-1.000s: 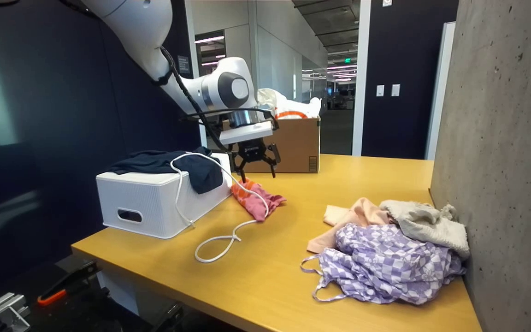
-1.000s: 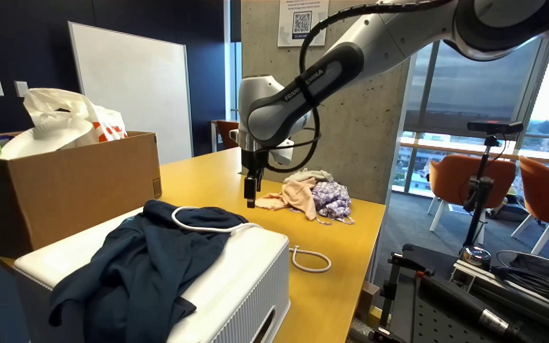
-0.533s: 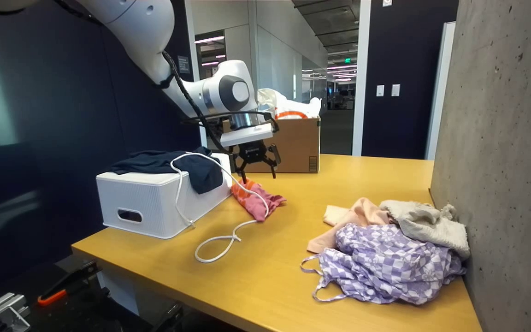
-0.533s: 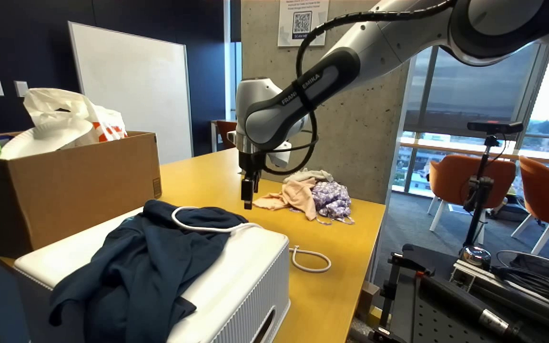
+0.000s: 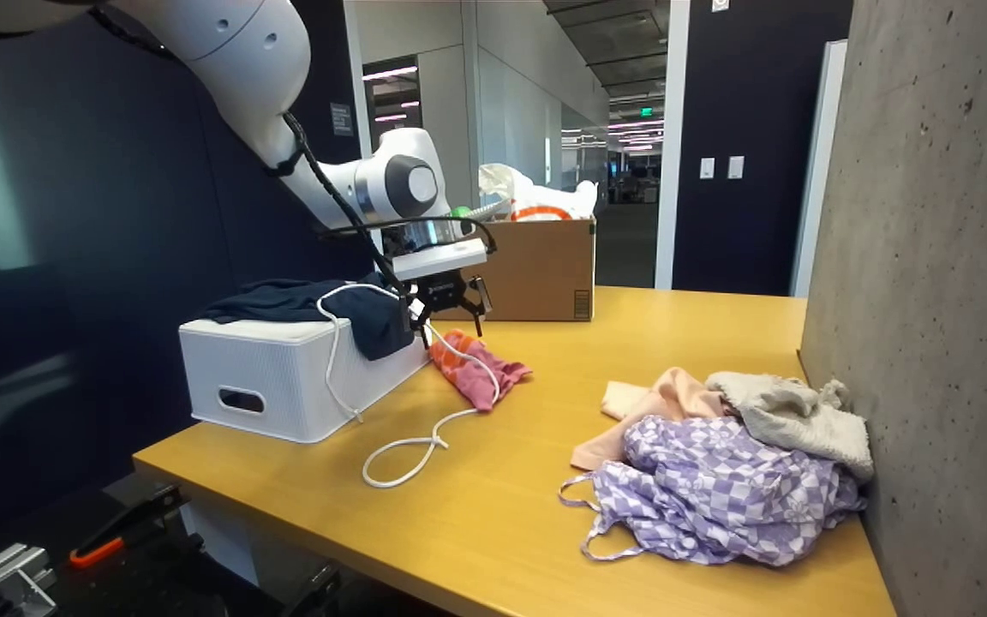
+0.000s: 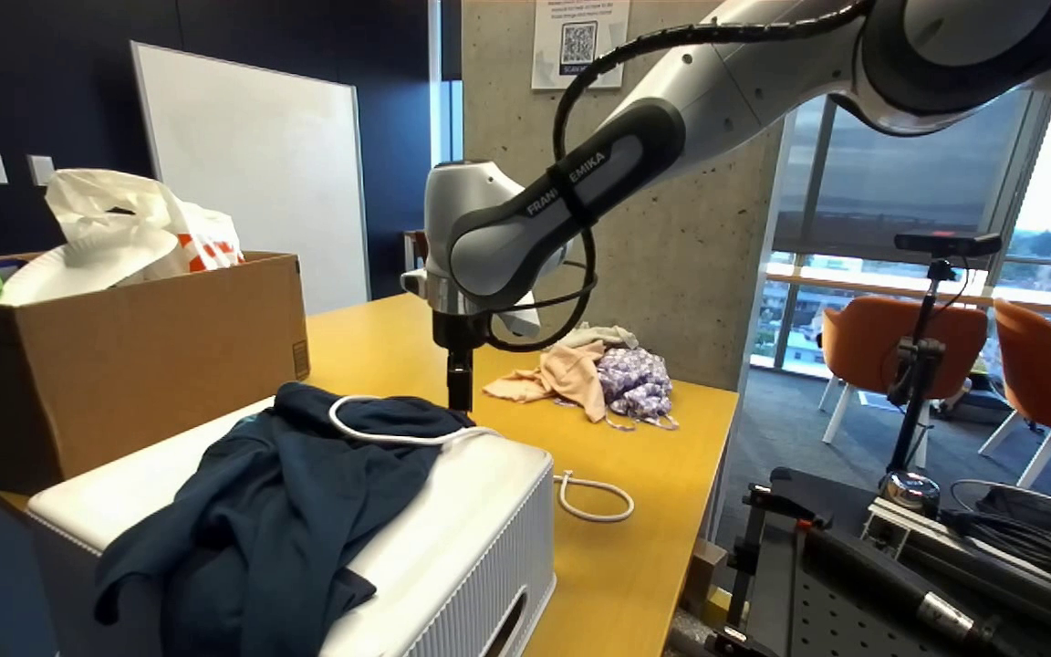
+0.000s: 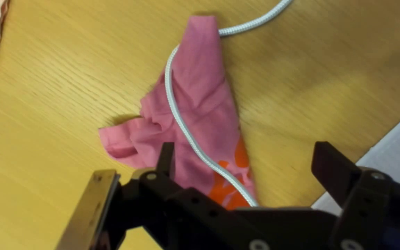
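Spread wide, the hand (image 5: 453, 339) hovers above the table (image 5: 528, 480), a wood-grained yellow top, near the white box (image 5: 288, 368) with ribbed sides. On the table below lies the pink cloth (image 7: 200, 90), wrinkled, tapering, printed orange at one end. Woven white cord (image 7: 245, 27) curves across the cloth and under its narrow tip. Compared with half a second ago, the hand sits lower and closer to the box.

Gripper (image 5: 452, 338) could slide through fine between pink-and-orange cloth (image 5: 470, 380) and peach fabric (image 5: 678, 398). Straight down's messier tbh: white braided cord (image 7: 184, 129) crosses below, ribbed white bin (image 5: 241, 358) crowds one side, cardboard box (image 5: 536, 266) sits behind in an exterior view.
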`<state>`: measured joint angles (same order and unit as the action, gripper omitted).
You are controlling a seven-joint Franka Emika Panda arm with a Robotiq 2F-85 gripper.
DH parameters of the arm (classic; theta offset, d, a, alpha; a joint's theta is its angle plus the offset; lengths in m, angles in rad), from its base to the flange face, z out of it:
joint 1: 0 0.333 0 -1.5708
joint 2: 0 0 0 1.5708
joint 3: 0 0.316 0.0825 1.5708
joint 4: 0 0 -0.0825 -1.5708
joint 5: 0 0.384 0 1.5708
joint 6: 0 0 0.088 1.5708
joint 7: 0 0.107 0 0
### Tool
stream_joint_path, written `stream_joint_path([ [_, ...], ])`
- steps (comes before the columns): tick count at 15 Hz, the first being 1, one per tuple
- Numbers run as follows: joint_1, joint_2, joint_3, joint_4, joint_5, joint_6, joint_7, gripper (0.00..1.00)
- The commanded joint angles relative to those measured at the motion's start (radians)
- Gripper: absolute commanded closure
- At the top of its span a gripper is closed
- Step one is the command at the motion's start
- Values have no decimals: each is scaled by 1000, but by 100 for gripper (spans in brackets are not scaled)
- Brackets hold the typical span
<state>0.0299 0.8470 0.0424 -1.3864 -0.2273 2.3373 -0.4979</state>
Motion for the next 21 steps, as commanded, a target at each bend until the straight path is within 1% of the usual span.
stream_joint_path([
  [1, -13, 58, 37, 79, -43, 33, -129, 0],
  [5, -19, 103, 67, 134, -28, 74, -248, 0],
  [8, -15, 140, 82, 168, -20, 91, -307, 0],
  [9, -12, 147, 87, 173, -20, 93, -325, 25],
  [10, -10, 151, 94, 176, -19, 95, -345, 26],
  [11, -5, 152, 97, 175, -19, 102, -357, 32],
  [12, -1, 149, 99, 167, -20, 110, -365, 42],
  [14, 3, 123, 107, 131, -24, 132, -388, 58],
  [16, 10, 89, 108, 93, -30, 157, -403, 72],
  [19, 18, 42, 95, 45, -42, 189, -415, 95],
  [20, 18, 25, 92, 31, -44, 197, -418, 99],
  [21, 16, 11, 91, 19, -43, 206, -420, 100],
])
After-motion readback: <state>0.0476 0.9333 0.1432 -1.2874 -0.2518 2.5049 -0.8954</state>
